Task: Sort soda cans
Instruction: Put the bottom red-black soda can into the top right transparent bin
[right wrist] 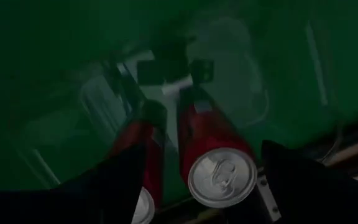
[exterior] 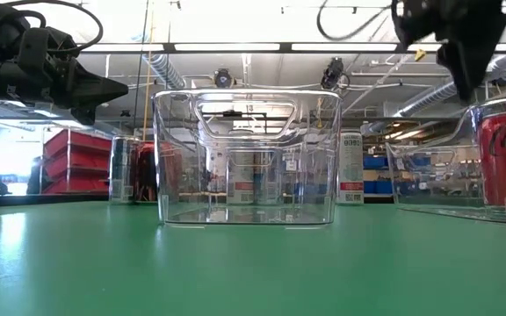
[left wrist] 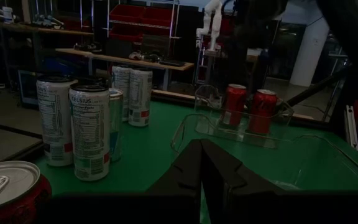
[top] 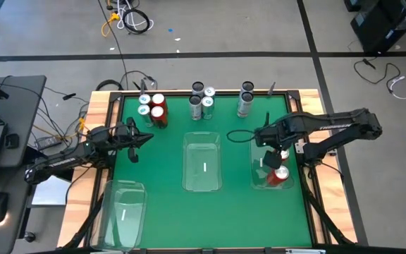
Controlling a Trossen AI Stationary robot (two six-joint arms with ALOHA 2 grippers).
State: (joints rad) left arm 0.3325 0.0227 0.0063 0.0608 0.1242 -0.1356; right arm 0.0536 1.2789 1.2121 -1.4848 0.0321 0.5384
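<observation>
The soda cans are found in two places relative to the middle clear bin [top: 202, 165]: most are gathered beyond it along the far edge of the green table [top: 161, 212], and two red cans [top: 278, 175] are stood upright inside the right-hand bin [top: 259, 180] beside it. Beyond the middle bin's left corner a mixed cluster of red and pale-topped cans [top: 152, 109] is seen; straight behind it a group of silver cans [top: 201, 100] is placed, and behind its right corner two dark-topped cans [top: 246, 98] are set. A third clear bin [top: 123, 212] is laid nearer the front, left of the middle bin. The right gripper [top: 279, 152] is held above the two red cans, its jaws spread apart and nothing clasped between them. The left gripper [top: 146, 137] is kept left of the middle bin, near the mixed cluster, its jaws pressed together on nothing.
</observation>
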